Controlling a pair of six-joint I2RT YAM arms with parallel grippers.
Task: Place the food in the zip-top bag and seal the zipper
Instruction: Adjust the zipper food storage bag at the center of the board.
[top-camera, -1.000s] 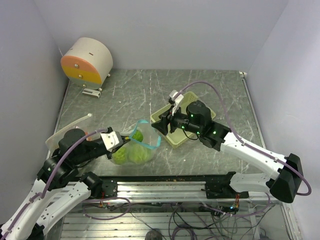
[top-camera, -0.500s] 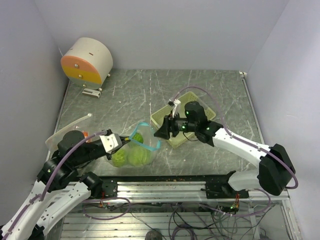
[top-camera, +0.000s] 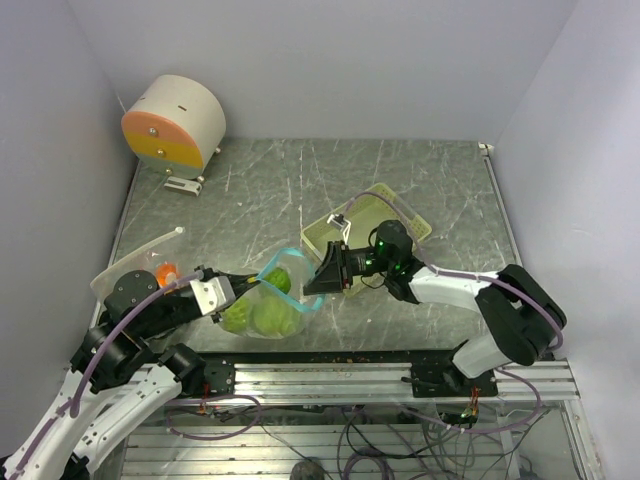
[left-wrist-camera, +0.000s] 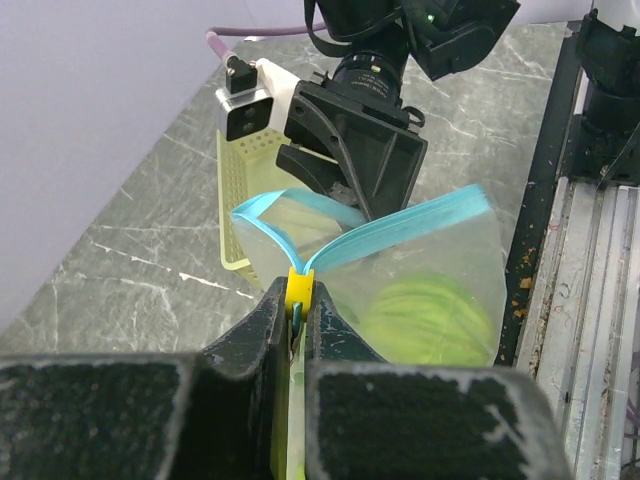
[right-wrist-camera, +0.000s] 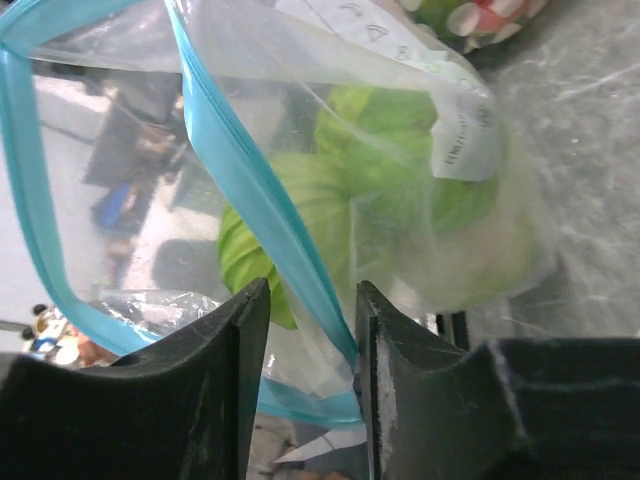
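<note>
The clear zip-top bag (top-camera: 297, 297) with a blue zipper rim lies near the front middle of the table, its mouth gaping. Several round green food pieces (top-camera: 268, 316) are inside it; they also show in the left wrist view (left-wrist-camera: 430, 318) and the right wrist view (right-wrist-camera: 400, 170). My left gripper (top-camera: 240, 285) is shut on the yellow zipper slider (left-wrist-camera: 299, 283) at the bag's left end. My right gripper (top-camera: 312, 282) is open at the bag's right end, with the blue rim (right-wrist-camera: 250, 200) running between its fingers and touching one of them.
The pale yellow-green basket (top-camera: 405, 215) stands just behind the right gripper. A clear bag with a white bar and an orange piece (top-camera: 165, 270) in it sits at the left by my left arm. A round white and orange device (top-camera: 175, 125) stands at the back left. A metal rail (top-camera: 340, 365) runs along the front edge.
My right gripper has moved from over the basket down and toward the front to the bag's right rim. My left gripper has kept its hold on the slider, and the bag mouth has shifted slightly.
</note>
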